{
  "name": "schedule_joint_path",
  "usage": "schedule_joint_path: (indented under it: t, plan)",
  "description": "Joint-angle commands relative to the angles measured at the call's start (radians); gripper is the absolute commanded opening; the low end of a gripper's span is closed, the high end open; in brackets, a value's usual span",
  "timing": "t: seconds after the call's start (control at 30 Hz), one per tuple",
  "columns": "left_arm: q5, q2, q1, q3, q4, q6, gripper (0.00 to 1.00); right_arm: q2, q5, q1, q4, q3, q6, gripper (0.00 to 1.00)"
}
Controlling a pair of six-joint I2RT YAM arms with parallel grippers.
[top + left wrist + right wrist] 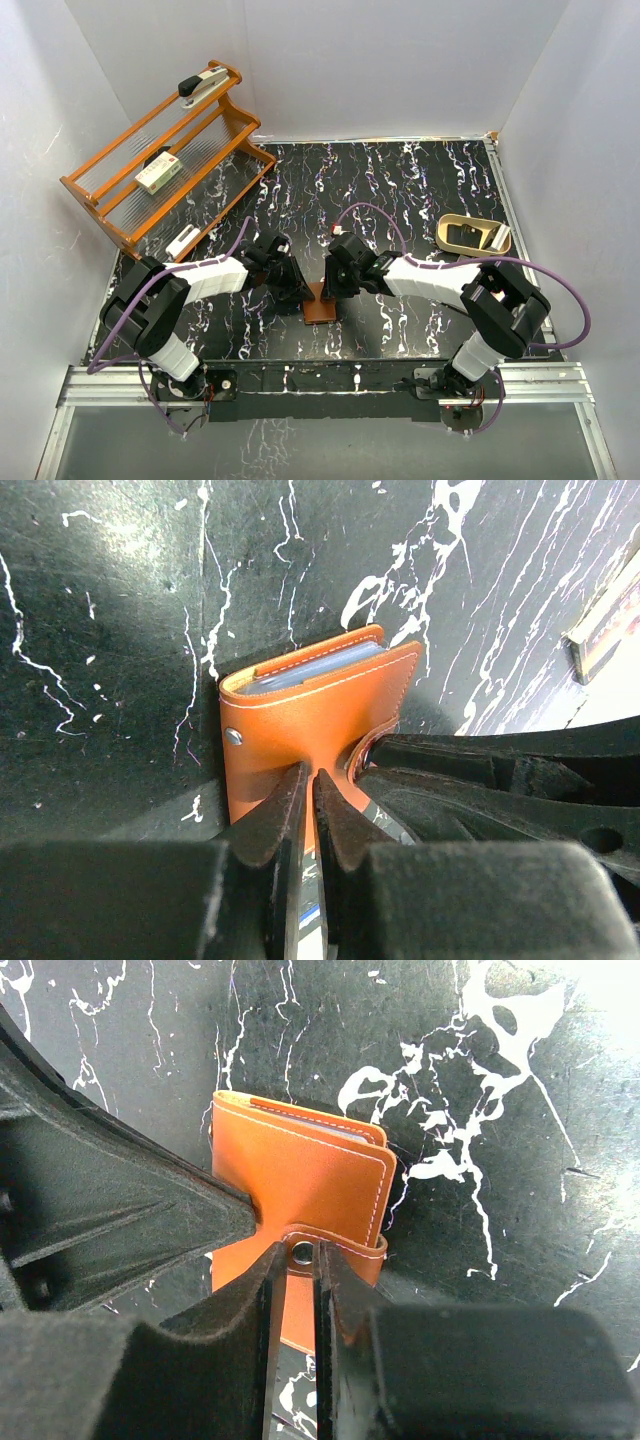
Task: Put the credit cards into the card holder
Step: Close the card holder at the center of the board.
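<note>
Folded shut with pale cards (310, 668) edge-on inside, the holder (320, 303) lies mid-table (420, 180) toward the near edge, pressed on its front face by the left gripper (310, 802), jaws almost closed, and pinched at its snap tab (345, 1250) by the right gripper (297, 1262), jaws narrow.

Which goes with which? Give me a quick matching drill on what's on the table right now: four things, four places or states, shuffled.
Things:
1. card holder
2. white-and-green box
3. tan curved object
4. right gripper

Places or states:
A. on the middle shelf of the orange rack
B. pinching the snap tab
C. far right part of the table
D. folded, at the table's middle

Pairs: 1-D, 2-A, 3-C, 4-B
</note>
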Motion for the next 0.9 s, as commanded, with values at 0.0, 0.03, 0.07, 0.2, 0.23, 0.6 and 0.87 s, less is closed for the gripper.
schedule_joint_path:
  t: [0.0,0.03,0.07,0.2,0.23,0.6,0.87]
  plan:
    - [-0.011,0.019,-0.006,-0.021,-0.036,0.005,0.07,-0.030,-0.025,0.023,0.045,-0.017,0.015,0.15]
    - [-0.010,0.021,-0.006,-0.021,-0.036,0.005,0.07,-0.032,-0.023,0.023,0.045,-0.018,0.014,0.15]
    - [-0.011,0.021,-0.006,-0.022,-0.036,0.005,0.06,-0.032,-0.021,0.023,0.043,-0.018,0.014,0.15]
    - [-0.010,0.021,-0.005,-0.022,-0.036,0.005,0.07,-0.038,-0.006,0.026,0.026,-0.019,0.013,0.14]
    - [-0.010,0.021,-0.006,-0.022,-0.036,0.005,0.06,-0.039,-0.002,0.027,0.022,-0.019,0.012,0.13]
    - [-0.009,0.023,-0.006,-0.019,-0.036,0.003,0.06,-0.027,0.043,0.043,-0.032,-0.009,0.003,0.11]
    - [-0.010,0.019,-0.006,-0.018,-0.039,0.005,0.06,0.005,0.061,0.052,-0.064,0.013,-0.005,0.10]
